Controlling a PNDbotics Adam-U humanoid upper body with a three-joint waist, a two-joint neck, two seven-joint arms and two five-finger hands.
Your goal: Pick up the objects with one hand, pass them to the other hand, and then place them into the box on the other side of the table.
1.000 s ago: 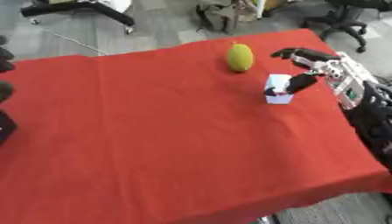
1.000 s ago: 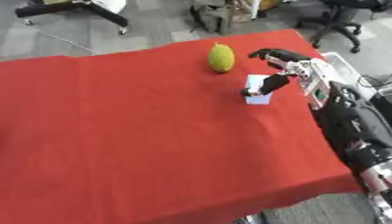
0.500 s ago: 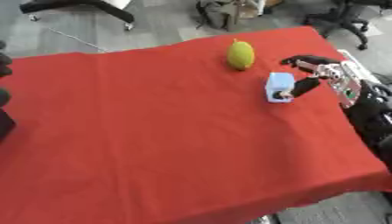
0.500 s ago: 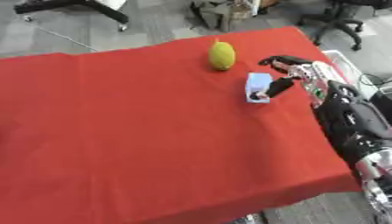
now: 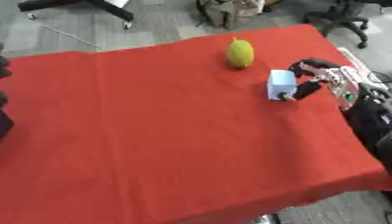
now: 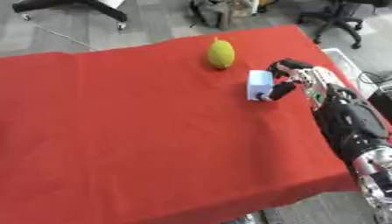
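Note:
A small white box (image 5: 280,84) stands on the red tablecloth (image 5: 153,131) near the right edge. My right hand (image 5: 330,78) comes in from the right and curls round it: the fingers (image 5: 306,65) arch over its far right side and the thumb (image 5: 297,92) touches its near right corner. The box rests on the cloth. A yellow-green lemon-shaped fruit (image 5: 239,53) lies just beyond the box to the left, apart from the hand. Dark parts at the left edge (image 5: 3,124) may belong to my left arm.
The table's right edge runs close behind my right forearm (image 6: 348,127). Office chairs (image 5: 341,17) and a brown bag (image 5: 229,8) stand on the grey floor beyond the far edge.
My right hand has moved down and slightly right at the white box and its fingers have curled in round it. The fruit has stayed where it was.

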